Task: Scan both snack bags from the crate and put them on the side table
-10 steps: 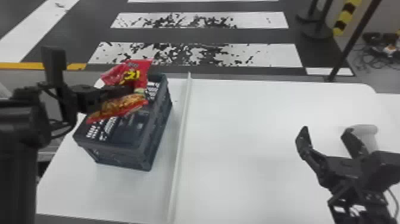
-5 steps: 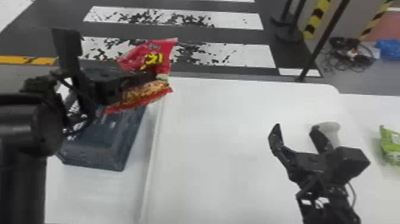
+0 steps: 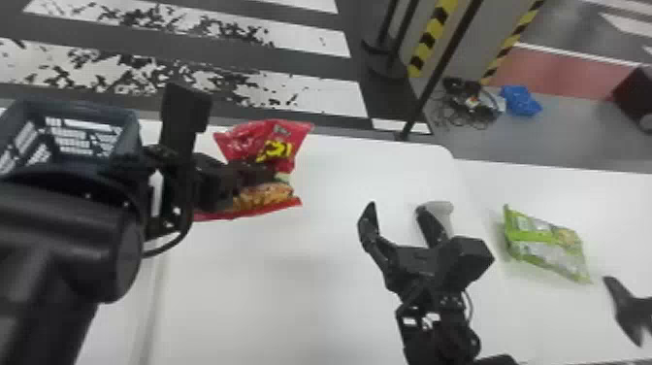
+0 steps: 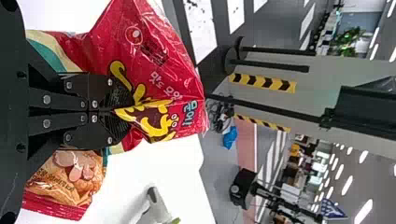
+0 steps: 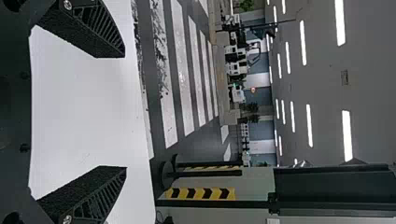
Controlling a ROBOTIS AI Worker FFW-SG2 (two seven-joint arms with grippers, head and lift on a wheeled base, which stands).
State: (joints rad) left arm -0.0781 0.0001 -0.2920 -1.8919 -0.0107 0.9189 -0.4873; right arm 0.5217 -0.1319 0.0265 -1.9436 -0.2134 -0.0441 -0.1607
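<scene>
In the head view my left gripper (image 3: 259, 171) holds the red snack bag (image 3: 276, 141) above the main table, to the right of the crate (image 3: 127, 121). The left wrist view has the left gripper (image 4: 122, 112) shut on the middle of the red bag (image 4: 159, 51), its two ends spreading to either side. My right gripper (image 3: 397, 211) stands open over the table's right part, beside a whitish-grey scanner (image 3: 442, 209). Between the right gripper's (image 5: 124, 112) spread fingers there is nothing. A green snack bag (image 3: 548, 247) lies on the side table (image 3: 538, 194) at the right.
The main table (image 3: 271, 291) is white, with a raised strip (image 3: 153, 310) running along its left part. At the far right edge is a black forked object (image 3: 630, 308). Posts and a cable pile (image 3: 468, 102) stand on the floor behind.
The head view has swung right, bringing the green bag and side table into sight. My left gripper has carried the red bag rightward, from over the crate to over the table.
</scene>
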